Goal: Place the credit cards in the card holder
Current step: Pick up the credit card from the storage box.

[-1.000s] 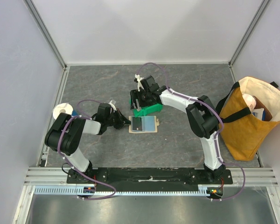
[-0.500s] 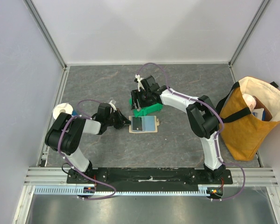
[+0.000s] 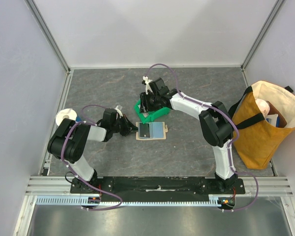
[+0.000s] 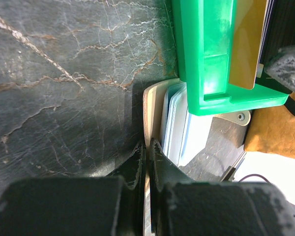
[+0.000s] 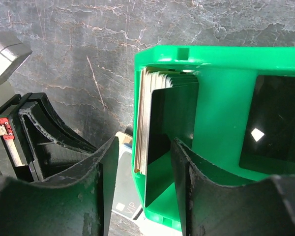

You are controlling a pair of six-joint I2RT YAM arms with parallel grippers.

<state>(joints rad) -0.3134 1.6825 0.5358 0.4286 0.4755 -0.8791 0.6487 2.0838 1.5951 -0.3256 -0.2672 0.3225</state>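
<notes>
The tan card holder (image 3: pixel 152 138) lies open in the middle of the table, with a dark card (image 3: pixel 146 131) and a light blue card (image 3: pixel 158 130) on it. My left gripper (image 3: pixel 131 129) is shut on the holder's left edge (image 4: pixel 151 115); whitish and blue cards (image 4: pixel 179 128) lie beside it. My right gripper (image 5: pixel 145 169) is open. Its jaws straddle the green bin's (image 5: pixel 221 108) left wall and a stack of cards (image 5: pixel 146 118) standing on edge inside, with a dark card (image 5: pixel 174 115) leaning against the stack. The holder (image 5: pixel 124 140) shows below.
The green bin (image 3: pixel 155 115) sits just behind the holder. An orange and cream tote bag (image 3: pixel 265 123) stands at the right. A white roll (image 3: pixel 66 116) lies at the left by my left arm. Walls enclose the table.
My right gripper has risen slightly, and the green bin has moved and tilted with it. My left gripper and the holder have not moved.
</notes>
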